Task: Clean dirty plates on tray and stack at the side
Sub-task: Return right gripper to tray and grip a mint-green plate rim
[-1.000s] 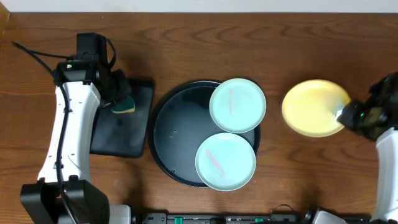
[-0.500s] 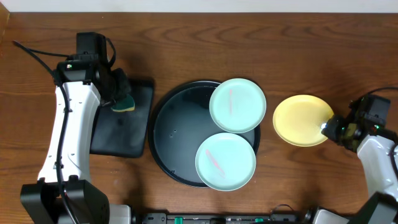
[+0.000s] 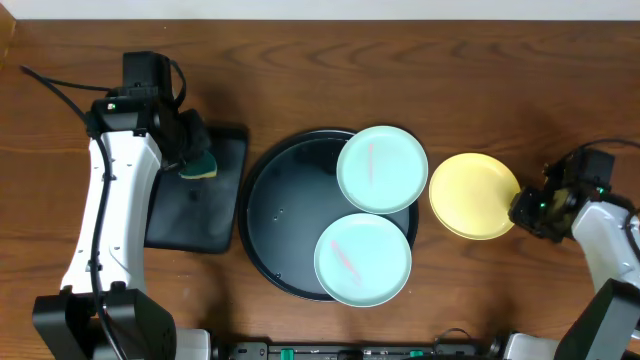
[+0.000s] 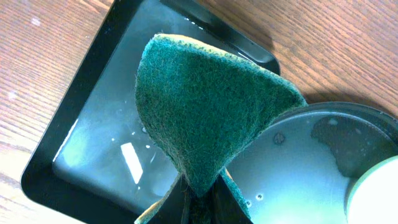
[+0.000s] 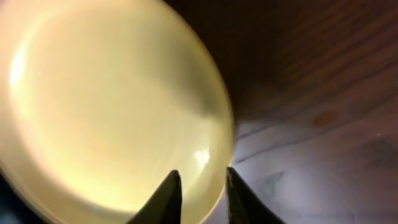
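Two pale mint green plates, each with a pink smear, sit on the round black tray (image 3: 268, 215): one at the back right (image 3: 382, 168), one at the front (image 3: 362, 259). The pale yellow plate (image 3: 470, 195) lies low over the table right of the tray, close to the back mint plate. My right gripper (image 3: 522, 208) straddles its right rim, one finger inside and one outside (image 5: 200, 186), opening to release the yellow plate (image 5: 112, 106). My left gripper (image 3: 195, 160) is shut on a green sponge (image 4: 205, 106) and holds it above the rectangular tray.
The smaller rectangular black tray (image 3: 190, 215) with a wet floor (image 4: 93, 143) stands left of the round tray. The round tray's wet floor (image 4: 311, 143) and a mint plate edge (image 4: 379, 193) show in the left wrist view. Bare wood table lies right of the yellow plate.
My right gripper has carried the yellow plate left and down, from tilted in the air to lying nearly flat beside the round tray. The left arm and sponge have not moved.
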Available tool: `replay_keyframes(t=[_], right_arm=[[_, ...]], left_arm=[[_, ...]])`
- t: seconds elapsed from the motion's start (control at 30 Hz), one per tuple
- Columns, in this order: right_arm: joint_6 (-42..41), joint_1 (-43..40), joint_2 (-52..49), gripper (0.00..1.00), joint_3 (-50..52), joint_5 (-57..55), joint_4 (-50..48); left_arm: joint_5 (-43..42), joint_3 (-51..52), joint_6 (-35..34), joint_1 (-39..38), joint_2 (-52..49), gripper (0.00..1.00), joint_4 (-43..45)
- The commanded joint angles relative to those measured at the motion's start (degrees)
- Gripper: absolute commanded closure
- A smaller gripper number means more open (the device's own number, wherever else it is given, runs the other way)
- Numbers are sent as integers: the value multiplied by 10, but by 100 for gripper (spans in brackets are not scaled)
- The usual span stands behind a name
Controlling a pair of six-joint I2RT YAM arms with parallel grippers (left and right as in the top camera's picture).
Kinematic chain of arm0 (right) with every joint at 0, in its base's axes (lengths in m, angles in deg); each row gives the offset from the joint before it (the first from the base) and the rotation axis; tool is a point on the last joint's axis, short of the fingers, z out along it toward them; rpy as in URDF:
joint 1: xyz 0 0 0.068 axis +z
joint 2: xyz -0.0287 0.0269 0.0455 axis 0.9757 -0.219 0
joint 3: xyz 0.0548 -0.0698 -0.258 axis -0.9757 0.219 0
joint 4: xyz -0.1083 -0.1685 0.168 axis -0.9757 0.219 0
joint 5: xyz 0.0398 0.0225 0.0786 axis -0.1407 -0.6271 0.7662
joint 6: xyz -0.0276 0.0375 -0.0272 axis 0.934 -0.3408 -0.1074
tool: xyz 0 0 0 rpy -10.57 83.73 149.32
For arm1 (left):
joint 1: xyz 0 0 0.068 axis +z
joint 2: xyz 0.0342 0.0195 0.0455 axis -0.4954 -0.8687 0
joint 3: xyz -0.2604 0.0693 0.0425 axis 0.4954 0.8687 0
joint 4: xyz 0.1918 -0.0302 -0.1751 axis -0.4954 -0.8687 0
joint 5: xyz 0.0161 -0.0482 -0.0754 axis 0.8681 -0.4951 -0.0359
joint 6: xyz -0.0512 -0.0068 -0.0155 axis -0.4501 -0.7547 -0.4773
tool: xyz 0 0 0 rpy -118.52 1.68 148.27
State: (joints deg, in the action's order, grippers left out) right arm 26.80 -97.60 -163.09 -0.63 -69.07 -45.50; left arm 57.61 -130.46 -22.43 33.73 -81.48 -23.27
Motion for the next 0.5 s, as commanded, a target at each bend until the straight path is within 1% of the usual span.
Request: replay_keyframes(t=[0.0,0.1,0.2,0.33,0.47], right_arm=[[37,26,0,76,-93,25,53],[41,57,0,73,-153,27,94],[40,102,0,67,-187,35,98],[38,169,-6,64,-193,42,79],[38,231,-34,62,-193,42,68]], left_arm=[[10,0,5,3,5,93,1],[10,0,5,3,5,92,2],[10,0,5,3,5,93,4],[10,0,5,3,5,93,5],[10,0,5,3,5,93,6]])
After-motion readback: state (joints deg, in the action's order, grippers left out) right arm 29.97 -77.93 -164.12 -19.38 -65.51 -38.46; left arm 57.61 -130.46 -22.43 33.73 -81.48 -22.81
